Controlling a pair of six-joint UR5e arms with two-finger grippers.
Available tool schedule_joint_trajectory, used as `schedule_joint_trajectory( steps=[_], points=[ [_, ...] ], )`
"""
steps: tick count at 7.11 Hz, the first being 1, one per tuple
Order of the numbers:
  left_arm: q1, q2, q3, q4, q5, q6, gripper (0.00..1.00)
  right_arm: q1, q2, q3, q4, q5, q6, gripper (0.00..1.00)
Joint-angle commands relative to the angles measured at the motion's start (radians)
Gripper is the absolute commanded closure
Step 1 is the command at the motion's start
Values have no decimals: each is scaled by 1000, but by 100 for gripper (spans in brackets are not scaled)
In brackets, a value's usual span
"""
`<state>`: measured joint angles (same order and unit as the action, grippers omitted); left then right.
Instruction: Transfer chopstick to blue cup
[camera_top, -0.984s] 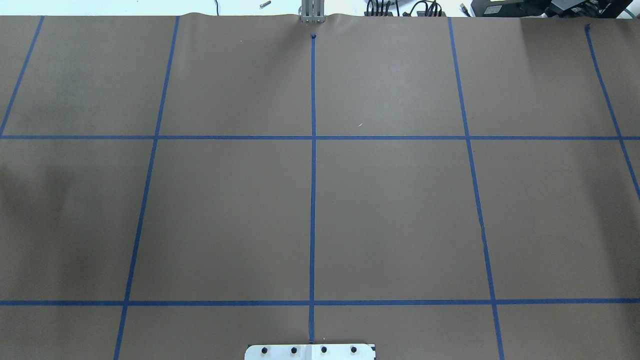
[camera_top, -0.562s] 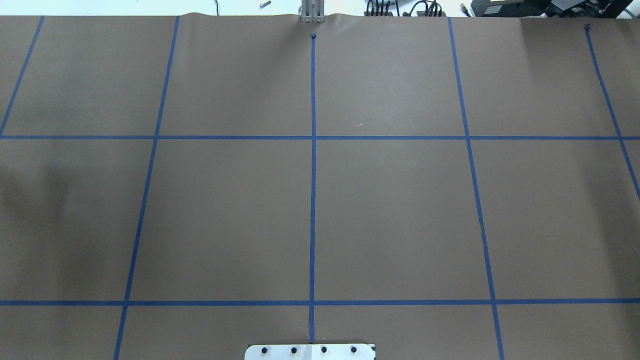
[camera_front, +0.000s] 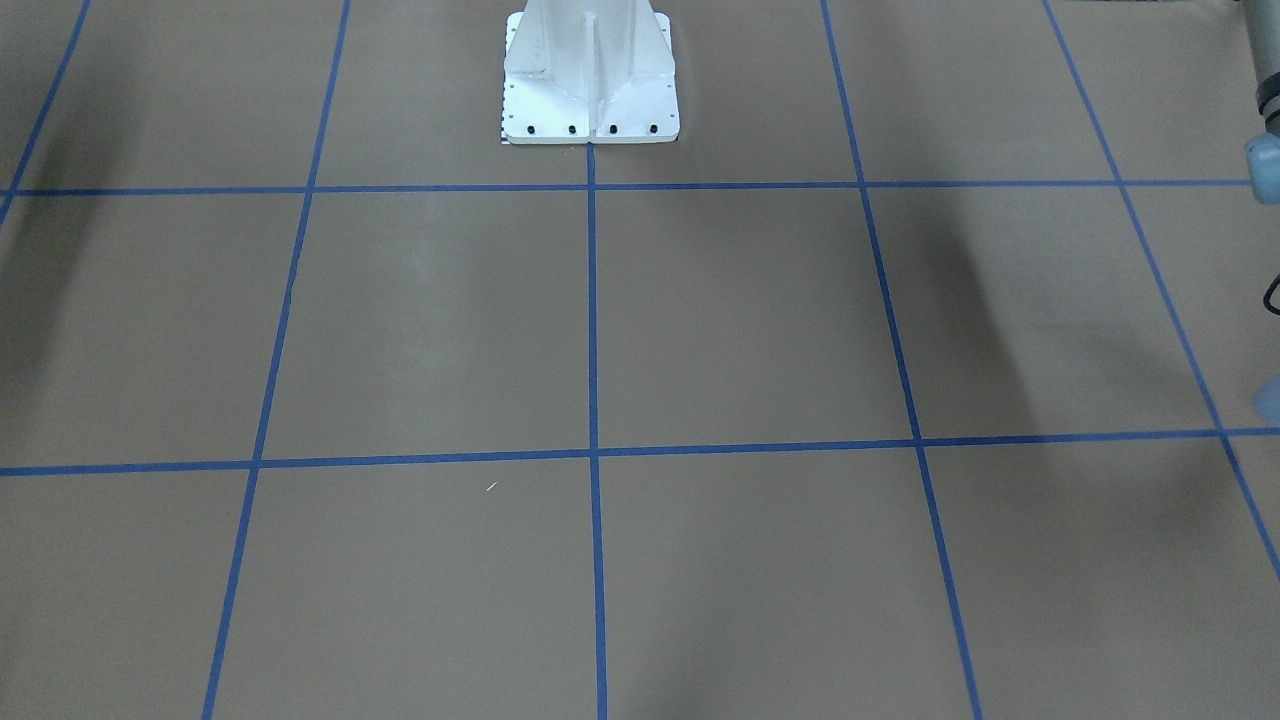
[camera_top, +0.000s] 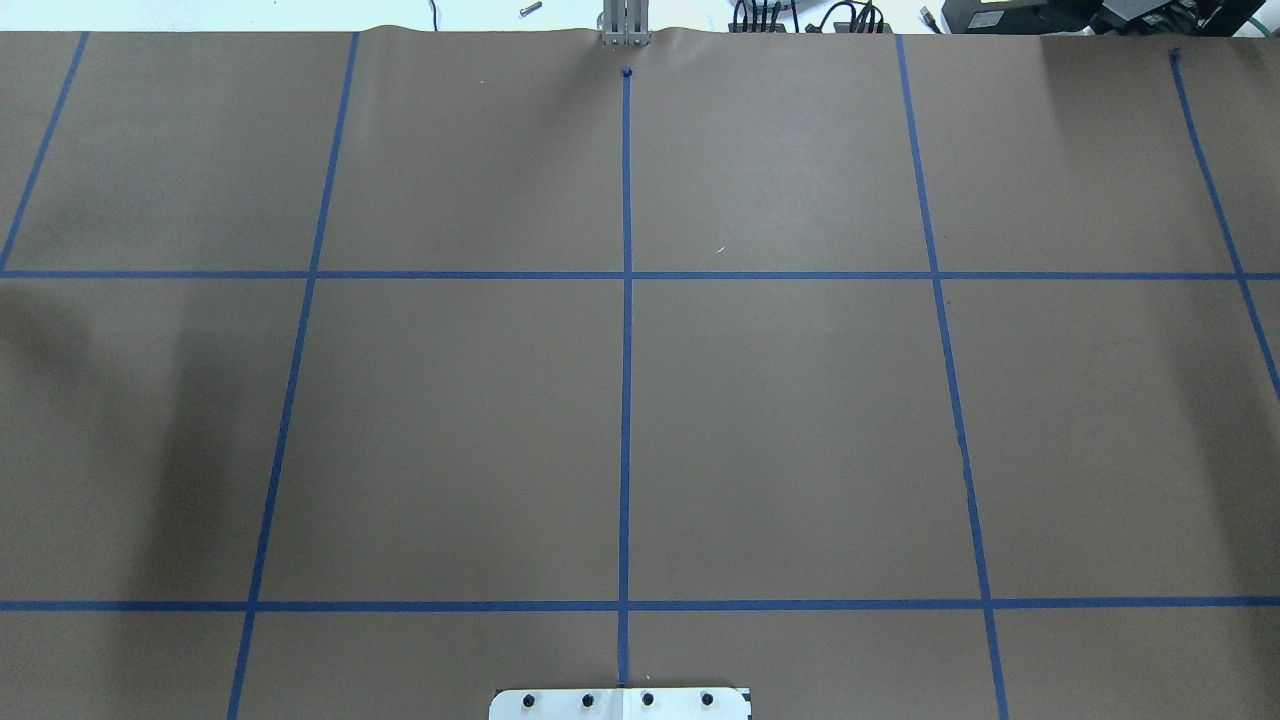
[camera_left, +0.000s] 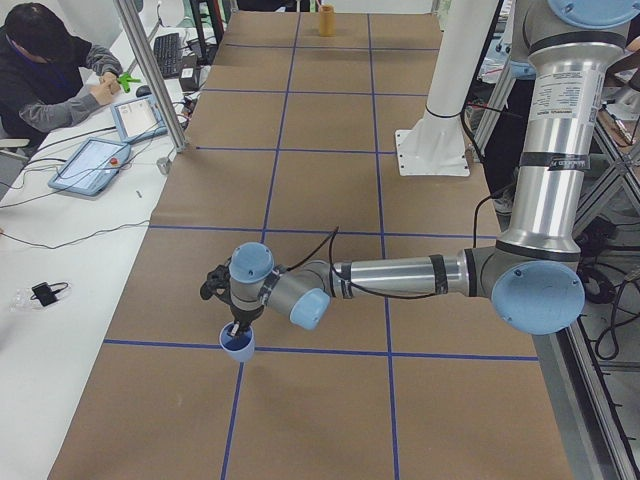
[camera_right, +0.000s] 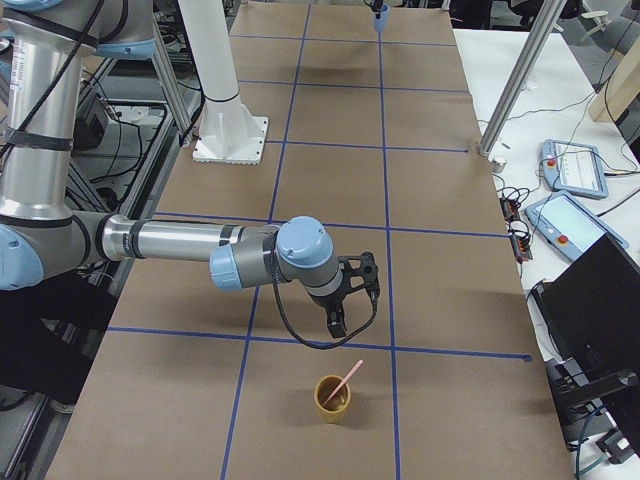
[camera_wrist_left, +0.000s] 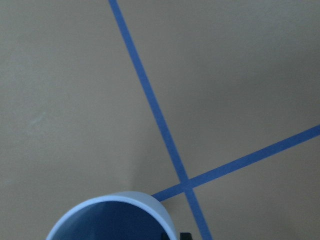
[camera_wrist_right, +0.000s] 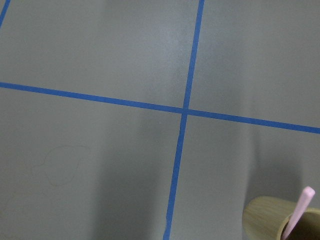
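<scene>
The pale-pink chopstick (camera_right: 349, 379) leans in a tan cup (camera_right: 333, 398) on the brown paper; both also show in the right wrist view, the chopstick (camera_wrist_right: 300, 210) and the cup (camera_wrist_right: 272, 220). My right gripper (camera_right: 337, 322) hangs just behind that cup, apart from it; it is open. The blue cup (camera_left: 237, 346) is held above the paper at the table's other end. My left gripper (camera_left: 236, 322) grips it by its rim. The cup's rim (camera_wrist_left: 145, 202) fills the bottom of the left wrist view.
The white robot pedestal (camera_front: 590, 80) stands at the table's middle rear edge. Blue tape lines (camera_top: 626, 350) grid the brown paper. An operator (camera_left: 50, 70) sits at a side bench with tablets (camera_left: 92, 163). A metal post (camera_right: 510, 85) and a laptop (camera_right: 600, 300) flank the table.
Only the shadow at the overhead view's left edge has shifted. No object or gripper shows in that view.
</scene>
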<state>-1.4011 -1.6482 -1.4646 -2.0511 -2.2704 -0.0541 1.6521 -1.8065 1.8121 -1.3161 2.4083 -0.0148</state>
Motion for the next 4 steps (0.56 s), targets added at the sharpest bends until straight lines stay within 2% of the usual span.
schedule_joint_trajectory(
  steps=[1, 2, 4],
  points=[
    [29, -11, -298, 273, -3, -173, 100, 0, -10, -4, 0, 0, -2, 0],
    [150, -22, -377, 275, 11, -348, 100, 0, -14, -5, 2, 0, -5, 0],
    [410, -167, -424, 281, 162, -760, 100, 0, -23, -13, 14, 0, -2, 0]
  ],
)
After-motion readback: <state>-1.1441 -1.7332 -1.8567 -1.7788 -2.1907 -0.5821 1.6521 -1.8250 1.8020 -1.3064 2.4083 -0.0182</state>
